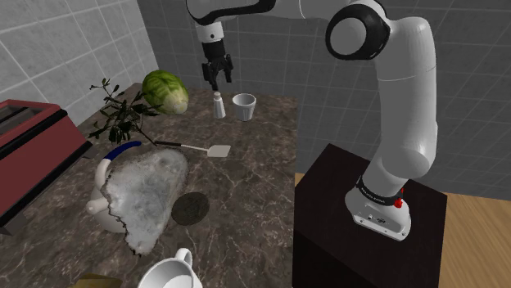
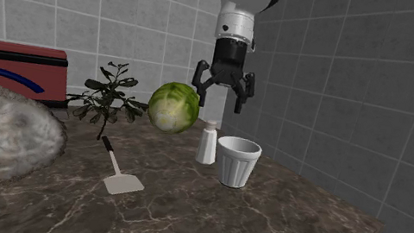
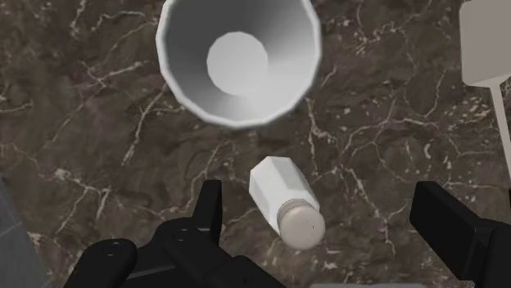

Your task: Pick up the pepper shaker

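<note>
The pepper shaker [image 1: 218, 105] is a small white faceted bottle with a grey cap, standing upright on the dark marble counter [image 1: 246, 176] beside a white cup [image 1: 243, 106]. It also stands in the second exterior view [image 2: 208, 142] and in the wrist view [image 3: 287, 203]. My black gripper [image 1: 217, 79] hangs straight above the shaker, a short way over its cap, with fingers spread wide and nothing between them. From the other side the gripper [image 2: 221, 95] hovers over the shaker too. In the wrist view the shaker lies between the two fingers [image 3: 209, 211], untouched.
A green cabbage [image 1: 165, 91] and a leafy sprig [image 1: 123, 114] lie to the left of the shaker. A spatula [image 1: 196, 148], a crumpled grey sheet over a white jug [image 1: 147, 192], a dark disc [image 1: 189, 208] and a red box [image 1: 29, 147] sit nearer. Grey tiled walls [image 2: 358, 94] close the corner.
</note>
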Robot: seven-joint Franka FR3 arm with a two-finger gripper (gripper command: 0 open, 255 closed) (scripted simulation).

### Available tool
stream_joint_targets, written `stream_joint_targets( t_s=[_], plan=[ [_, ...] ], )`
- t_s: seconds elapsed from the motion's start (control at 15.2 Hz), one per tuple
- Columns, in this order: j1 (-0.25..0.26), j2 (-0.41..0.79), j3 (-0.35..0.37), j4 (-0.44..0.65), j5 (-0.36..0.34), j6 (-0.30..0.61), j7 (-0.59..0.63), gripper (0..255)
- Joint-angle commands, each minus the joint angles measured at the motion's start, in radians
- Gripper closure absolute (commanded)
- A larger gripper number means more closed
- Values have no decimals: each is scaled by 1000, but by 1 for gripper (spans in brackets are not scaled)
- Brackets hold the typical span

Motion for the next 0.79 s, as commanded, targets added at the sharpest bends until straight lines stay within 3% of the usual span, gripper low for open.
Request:
stream_joint_targets(
  t_s=[0.0, 0.07, 0.66, 0.73],
  plan=[
    [11, 114, 1, 161, -8, -53, 4, 0],
    [12, 130, 1, 185, -8, -62, 4, 0],
    [10, 117, 0, 62, -8, 48, 0, 0],
    [10, 119, 0, 67, -8, 46, 1, 255]
  ],
)
